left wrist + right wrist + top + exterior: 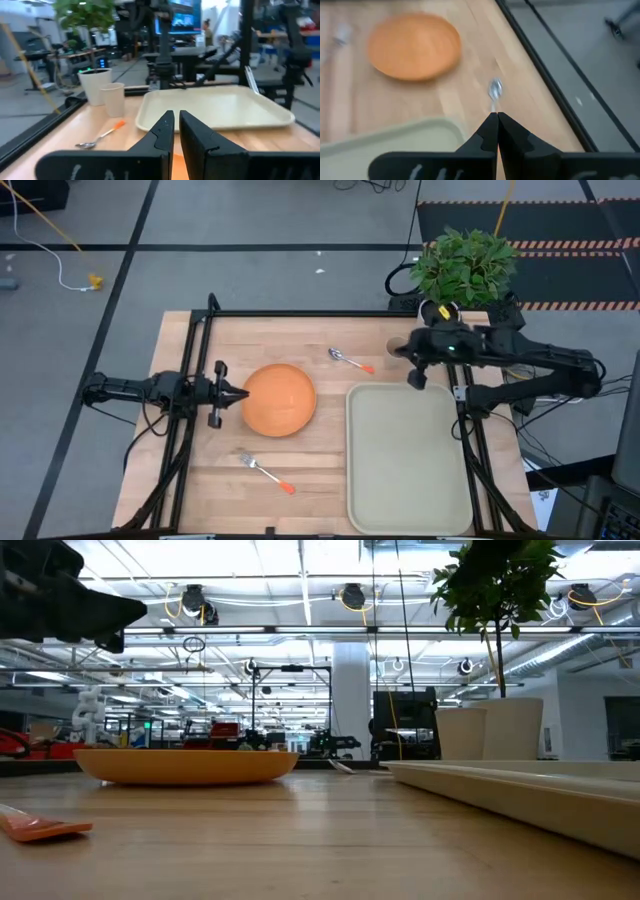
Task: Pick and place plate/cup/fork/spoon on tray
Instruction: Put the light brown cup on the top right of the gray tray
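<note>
Plate [279,400] lying on desk [310,480] left of tray [408,457], left gripper [238,394] pressed together at plate's left rim, right gripper [417,378] pressed together above cup, spoon [350,360] beyond plate, fork [267,472] nearer, cup [114,99] beside tray.

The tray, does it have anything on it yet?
No, the tray lies bare in the high view, while the plate sits on the wood beside it.

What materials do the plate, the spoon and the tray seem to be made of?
The plate: probably plastic, matte orange, no glare. The spoon: shiny silver metal bowl with an orange, likely plastic, handle end. The tray: pale beige, smooth and matte, likely plastic.
</note>
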Controlling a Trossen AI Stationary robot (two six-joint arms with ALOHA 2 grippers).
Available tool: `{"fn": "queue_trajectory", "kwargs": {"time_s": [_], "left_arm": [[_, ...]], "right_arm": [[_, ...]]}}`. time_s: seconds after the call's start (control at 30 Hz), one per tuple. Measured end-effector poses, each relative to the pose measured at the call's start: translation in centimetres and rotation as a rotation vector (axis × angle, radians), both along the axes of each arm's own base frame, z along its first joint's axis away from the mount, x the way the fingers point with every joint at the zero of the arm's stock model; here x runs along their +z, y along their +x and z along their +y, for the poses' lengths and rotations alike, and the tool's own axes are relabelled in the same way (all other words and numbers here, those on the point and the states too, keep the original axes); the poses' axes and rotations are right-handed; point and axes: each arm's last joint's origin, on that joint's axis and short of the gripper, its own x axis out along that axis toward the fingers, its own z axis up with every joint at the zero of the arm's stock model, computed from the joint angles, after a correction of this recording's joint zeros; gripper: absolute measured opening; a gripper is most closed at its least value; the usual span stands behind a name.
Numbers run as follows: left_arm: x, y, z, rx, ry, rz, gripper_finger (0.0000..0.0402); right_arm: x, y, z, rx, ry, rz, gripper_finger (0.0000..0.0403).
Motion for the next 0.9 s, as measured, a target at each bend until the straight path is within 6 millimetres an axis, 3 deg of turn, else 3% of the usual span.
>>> {"fn": "queue_trajectory", "kwargs": {"time_s": [0.37, 0.57, 0.73, 0.9], "left_arm": [[1.2, -0.2, 0.0, -0.029, -0.248, -0.122, 0.0033], [1.6, -0.3, 0.0, -0.039, -0.287, -0.131, 0.0033], [3.8, -0.1, -0.3, -0.066, -0.286, -0.119, 0.0033], [6.5, 1.9, -1.0, -0.046, -0.269, -0.02, 0.0033]], "right_arm": [[-4.2, 2.9, -4.4, -0.196, 0.086, 0.287, 0.0], [-6.2, 3.9, -6.1, -0.213, 0.171, 0.388, 0.0], [-7.2, 4.5, -6.8, -0.205, 0.221, 0.423, 0.0], [-7.6, 4.7, -6.9, -0.207, 0.227, 0.438, 0.0]]}}
